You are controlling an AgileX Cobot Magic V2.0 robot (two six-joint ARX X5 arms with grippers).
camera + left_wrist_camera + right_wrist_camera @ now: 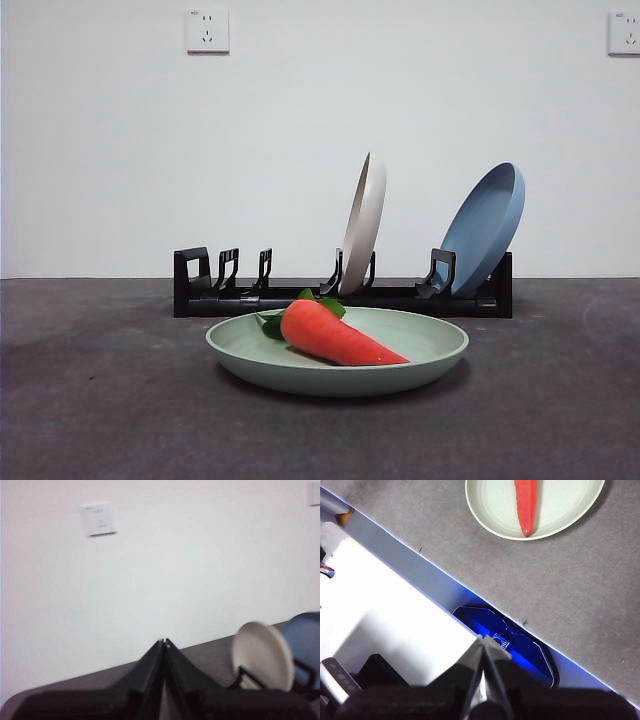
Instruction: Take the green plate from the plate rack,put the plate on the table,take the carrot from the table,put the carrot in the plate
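Carrot (338,338) lies slantwise inside the green plate (430,362), smooth and orange-red, tapering to a blunt point toward the plate's right side, with small green leaves at its thick end near the left rim. That plate is round, shallow and matte sage-green with a raised rim, and it sits flat on the table (90,420), a dark grey, faintly mottled surface. Just behind it stands the plate rack (250,297), long, low and black, with pairs of short slotted posts. A cream-white plate (364,220) stands nearly upright in a middle slot, and a blue plate (485,225) leans in the rightmost one; the left slots hold nothing. Open tabletop spreads on both sides of the green plate and in front of it.

Neither arm shows in the front view. The left gripper (164,642) has its black jaws pressed together, facing the white wall above the rack's end. The right gripper (483,641) is likewise closed on nothing, off the table's edge, well apart from the green plate.

Two white wall sockets (207,31) sit high on the wall; their markings are too small to read.
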